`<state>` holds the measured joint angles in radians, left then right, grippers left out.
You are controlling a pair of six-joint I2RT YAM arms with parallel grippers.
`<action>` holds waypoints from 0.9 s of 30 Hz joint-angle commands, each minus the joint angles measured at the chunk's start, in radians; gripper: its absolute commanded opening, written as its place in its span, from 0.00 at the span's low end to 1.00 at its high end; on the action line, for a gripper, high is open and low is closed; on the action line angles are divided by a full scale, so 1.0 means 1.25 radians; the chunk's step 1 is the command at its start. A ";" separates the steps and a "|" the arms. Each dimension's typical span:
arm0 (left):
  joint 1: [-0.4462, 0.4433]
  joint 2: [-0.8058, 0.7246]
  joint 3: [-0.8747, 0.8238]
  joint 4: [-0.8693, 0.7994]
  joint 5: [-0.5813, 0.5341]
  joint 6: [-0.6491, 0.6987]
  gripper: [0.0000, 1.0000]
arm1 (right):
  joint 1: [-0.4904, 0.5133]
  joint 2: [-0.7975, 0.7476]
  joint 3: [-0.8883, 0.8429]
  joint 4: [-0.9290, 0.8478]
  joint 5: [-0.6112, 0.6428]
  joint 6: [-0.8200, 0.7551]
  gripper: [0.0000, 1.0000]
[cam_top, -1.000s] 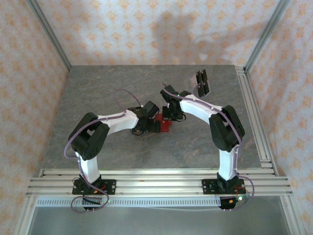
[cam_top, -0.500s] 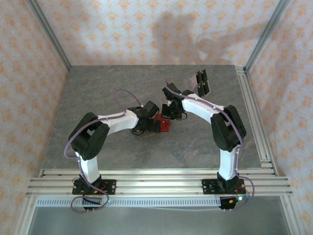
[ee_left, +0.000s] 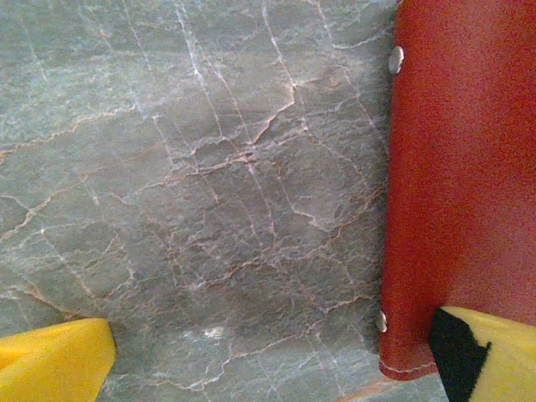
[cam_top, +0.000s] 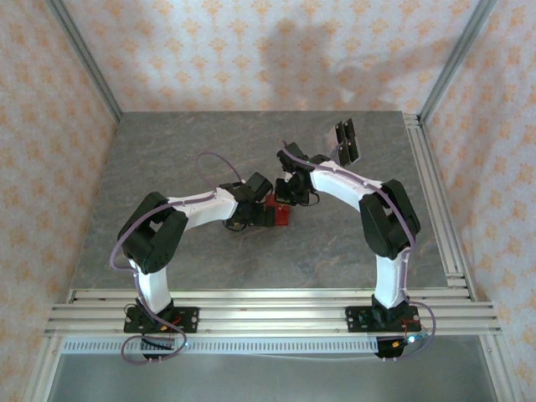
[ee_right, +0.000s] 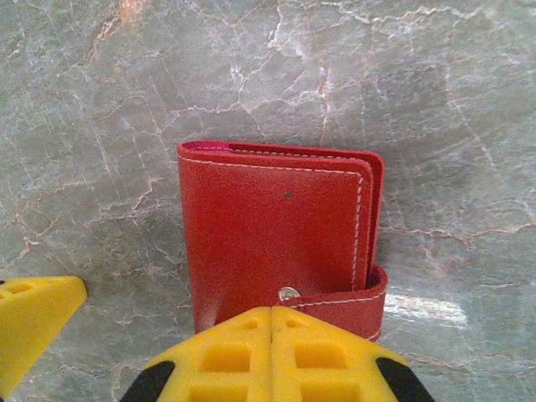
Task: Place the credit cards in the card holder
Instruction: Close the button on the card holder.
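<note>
The card holder [ee_right: 276, 234] is a red wallet lying folded shut on the grey table, with its strap [ee_right: 352, 301] wrapped round one edge by a metal snap. My right gripper [ee_right: 272, 316] is shut, its yellow fingers pressed together right at the wallet's near edge above the strap; nothing shows between them. My left gripper [ee_left: 268, 360] is open wide, one finger [ee_left: 490, 352] over the corner of the card holder [ee_left: 461, 167] and the other on bare table. From above, both grippers [cam_top: 255, 211] [cam_top: 291, 193] meet at the card holder [cam_top: 280, 216]. The credit cards [cam_top: 347, 142], dark, lie at the back right.
The grey marbled table [cam_top: 184, 159] is bounded by patterned walls, with a metal rail [cam_top: 435, 193] along its right side and rails across the front. A yellow finger [ee_right: 33, 322] of the left gripper reaches into the right wrist view at lower left.
The right gripper has shifted slightly back and to the left over the wallet. The left arm has stayed still, and the cards have not moved.
</note>
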<state>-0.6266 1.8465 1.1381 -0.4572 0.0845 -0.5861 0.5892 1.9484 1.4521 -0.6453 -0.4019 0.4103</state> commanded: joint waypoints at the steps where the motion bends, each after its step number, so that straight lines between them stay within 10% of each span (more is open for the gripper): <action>1: 0.007 0.043 -0.008 -0.047 -0.044 -0.008 1.00 | 0.008 0.016 0.012 0.011 -0.007 0.011 0.00; 27: 0.007 0.045 -0.001 -0.050 -0.043 -0.007 1.00 | 0.013 0.035 0.002 0.033 -0.019 0.019 0.00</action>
<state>-0.6266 1.8503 1.1458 -0.4656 0.0845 -0.5861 0.5953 1.9915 1.4521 -0.6117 -0.4198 0.4191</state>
